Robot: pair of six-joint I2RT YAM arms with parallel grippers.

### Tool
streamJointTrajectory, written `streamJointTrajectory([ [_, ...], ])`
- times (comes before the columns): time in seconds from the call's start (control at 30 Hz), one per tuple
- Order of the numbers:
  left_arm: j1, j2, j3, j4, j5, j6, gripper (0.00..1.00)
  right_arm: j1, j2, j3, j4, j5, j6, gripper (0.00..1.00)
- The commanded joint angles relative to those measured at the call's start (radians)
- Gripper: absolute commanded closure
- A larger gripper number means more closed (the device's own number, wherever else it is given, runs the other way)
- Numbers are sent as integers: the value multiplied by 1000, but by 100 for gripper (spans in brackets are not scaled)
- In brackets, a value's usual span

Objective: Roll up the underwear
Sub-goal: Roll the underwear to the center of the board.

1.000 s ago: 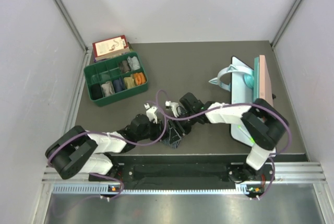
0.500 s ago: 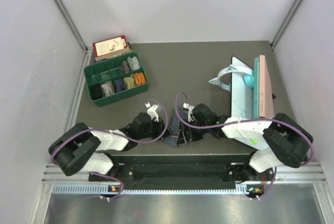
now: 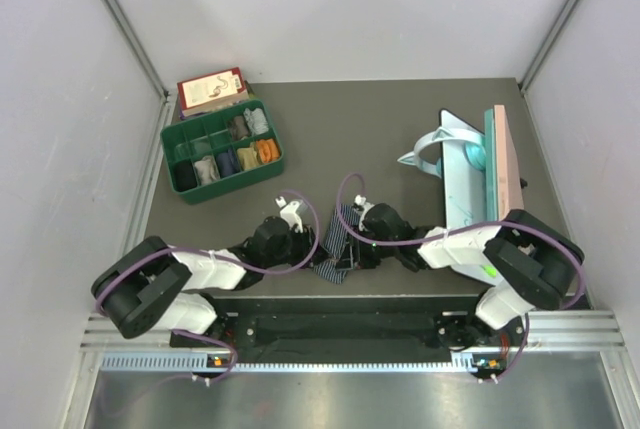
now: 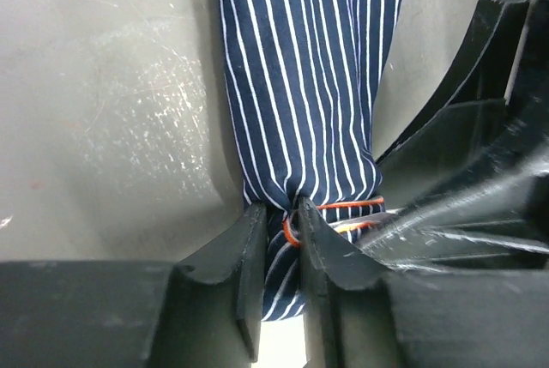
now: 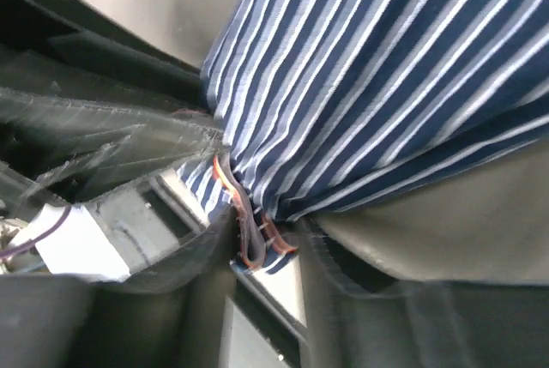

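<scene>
The left end effector [image 4: 281, 239] and right end effector [image 5: 257, 244] pinch the briefs [image 4: 309, 68] by the waistband [image 4: 343, 205]; rolling looks barely begun, needing matched turns

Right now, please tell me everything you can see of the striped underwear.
The striped underwear is soft dark blue cloth with thin white stripes and an orange waistband. It lies bunched into a narrow band on the grey table, between the two arms. The left gripper and right gripper both pinch its waistband end, close together.
</scene>
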Motion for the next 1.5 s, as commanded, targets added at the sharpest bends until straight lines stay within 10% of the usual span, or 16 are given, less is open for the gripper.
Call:
streamJointTrajectory([
  [0.0,-5,-44,-29,-1,-43,-21,50,15,42,-15,-33,72,27,78],
  [0.1,-7,-102,-26,-43,-44,-24,28,15,36,0,-105,120,16,99],
  [0.2,-5,-194,-34,-112,-73,-14,19,6,19,18,-168,141,-34,100],
  [0.73,-5,-165,-86,31,19,25,25,-102,159,144,-277,-138,-308,100],
  [0.93,-7,-70,-85,73,-26,-1,38,-103,185,158,-239,-176,-352,100],
  [1.13,-5,30,-92,177,14,-24,81,-115,162,152,-250,-178,-352,100],
  [1.23,-7,54,-71,154,48,-26,100,-117,96,141,-274,-166,-357,80],
  [1.47,-1,27,70,-206,68,-14,100,-35,-172,100,-308,-45,-406,50],
])
